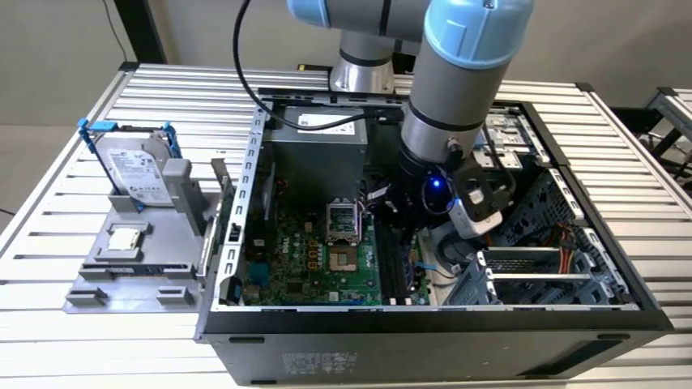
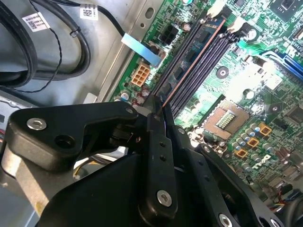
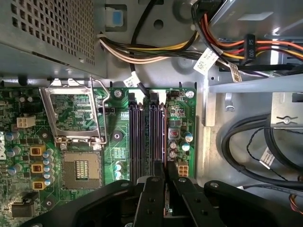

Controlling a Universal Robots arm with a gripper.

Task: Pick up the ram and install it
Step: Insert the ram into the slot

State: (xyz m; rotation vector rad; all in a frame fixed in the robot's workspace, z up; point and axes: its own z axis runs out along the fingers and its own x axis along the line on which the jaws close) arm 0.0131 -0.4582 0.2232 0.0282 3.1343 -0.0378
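1. The computer case (image 1: 433,324) lies open on the slatted table (image 1: 65,235), and the arm (image 1: 459,81) reaches down into it, so the jaws work inside its walls.
2. The green motherboard (image 1: 313,259) spreads beneath the jaws and off to one side of them, with its open processor socket (image 3: 78,116) well apart from the fingertips.
3. The gripper (image 3: 165,176) hangs directly above the black memory slots (image 3: 137,137); in both wrist views its two dark fingers (image 2: 158,142) stand very close together with a thin edge between them.
4. The ram (image 2: 189,66) is that thin edge: clenched between the fingers near its middle, it runs out on both sides of the jaws along the slot farthest from the processor socket, just over it or sitting in it; I cannot tell whether it is fully seated.
5. A bundle of coloured cables (image 3: 156,49) lies ahead of the jaws, past the far end of the slots.
6. The hard drive (image 1: 141,170) in its blue frame stands on a grey holder (image 1: 135,259) outside the case, well away from the jaws.
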